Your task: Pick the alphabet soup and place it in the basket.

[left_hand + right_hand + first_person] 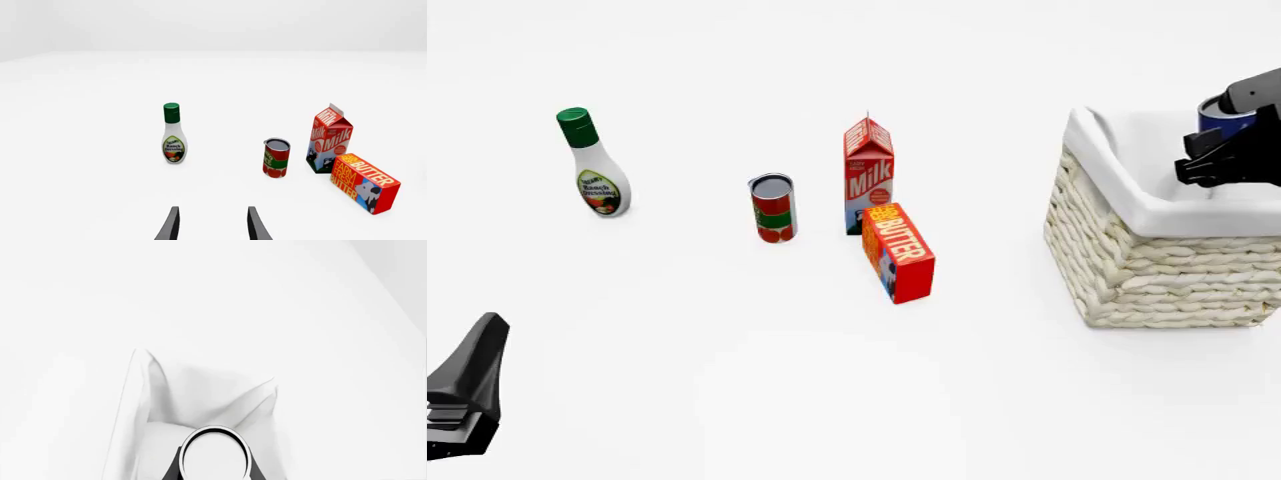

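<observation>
While the right gripper (1224, 150) pinched the soup can (1225, 122) by its sides above the basket (1134, 270), left gripper (212, 225) sat spread. Can looked rigid, light, likely slick; mid-body grip seemed safest.

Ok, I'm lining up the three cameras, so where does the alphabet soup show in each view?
Front view: soup at the far right edge, held in the right end effector over the basket.
Right wrist view: soup at the bottom centre, pale top facing the camera, between the fingers.
Left wrist view: not in it.
Shared landmark: the basket's white lining, below the can in both views.
</observation>
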